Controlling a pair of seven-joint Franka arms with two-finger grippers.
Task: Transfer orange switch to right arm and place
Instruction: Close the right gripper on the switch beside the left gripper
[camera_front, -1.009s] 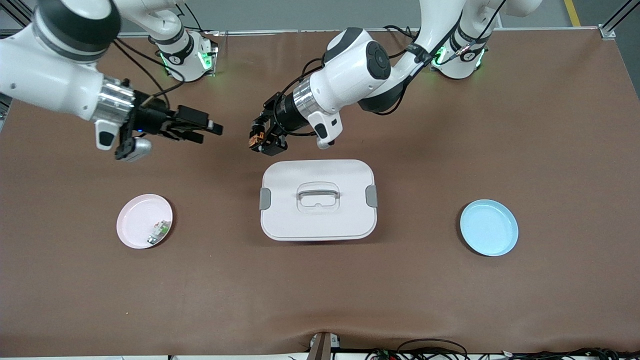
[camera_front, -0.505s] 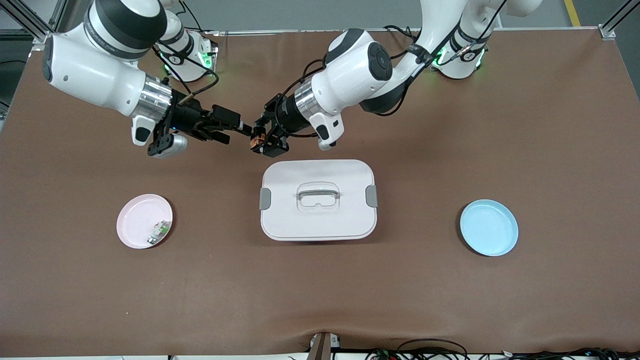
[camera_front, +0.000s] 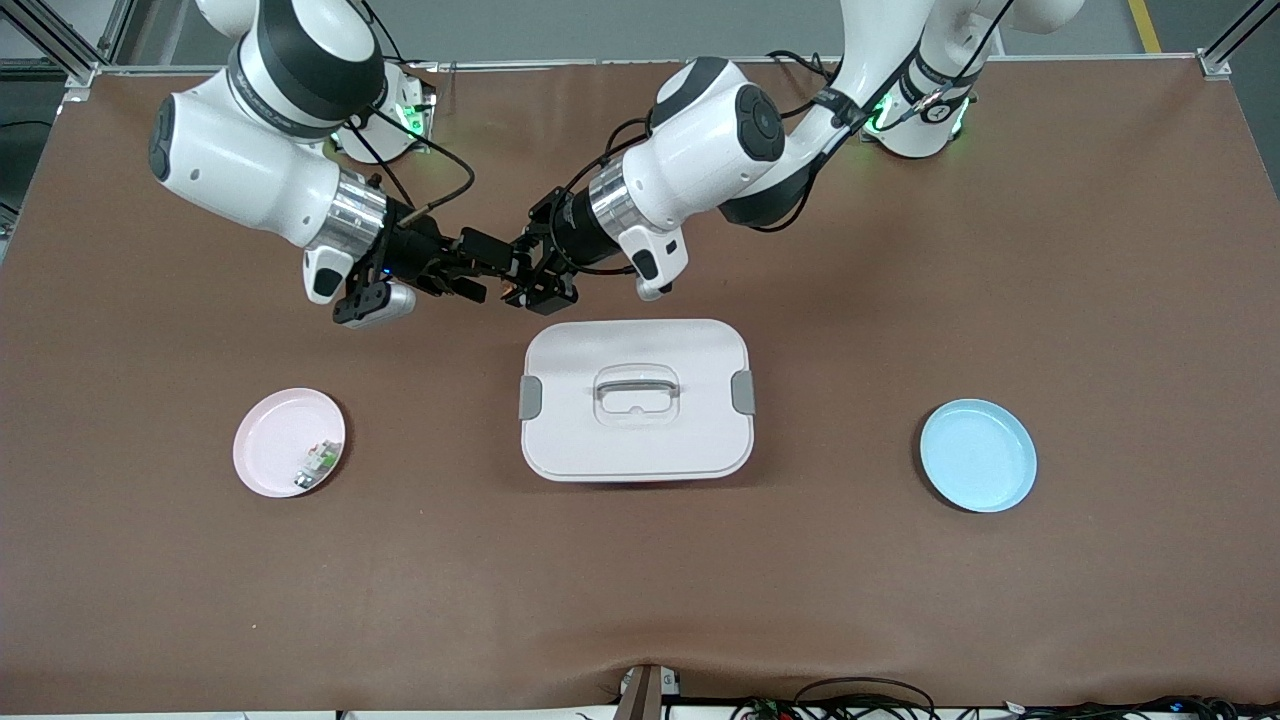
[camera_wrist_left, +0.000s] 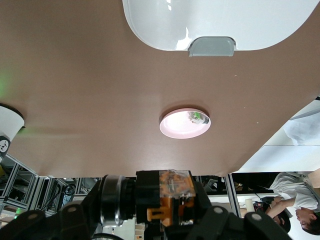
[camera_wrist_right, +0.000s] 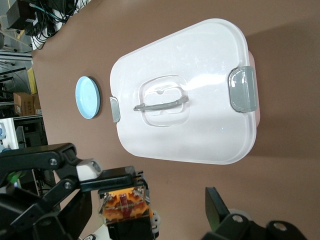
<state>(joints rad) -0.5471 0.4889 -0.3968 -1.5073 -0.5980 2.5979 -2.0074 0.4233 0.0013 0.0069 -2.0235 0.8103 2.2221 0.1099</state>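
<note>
The orange switch (camera_front: 512, 290), a tiny black block with orange markings, hangs in the air over the bare table beside the white box, on its robot-base side. My left gripper (camera_front: 527, 283) is shut on it. In the left wrist view the orange switch (camera_wrist_left: 172, 189) fills the left gripper (camera_wrist_left: 160, 220). My right gripper (camera_front: 495, 273) is open and has come up to the switch from the right arm's end. In the right wrist view the orange switch (camera_wrist_right: 125, 205) sits inside the open right gripper (camera_wrist_right: 170, 197), close to one finger and well apart from the other.
A white lidded box (camera_front: 636, 400) with a handle stands mid-table, nearer the front camera than both grippers. A pink plate (camera_front: 262, 440) holding a small white-and-green part (camera_front: 318, 465) lies toward the right arm's end. A blue plate (camera_front: 978, 455) lies toward the left arm's end.
The right arm has swung in toward the left gripper, and its open fingers have come around the switch. The left gripper has stayed almost in place with the switch held.
</note>
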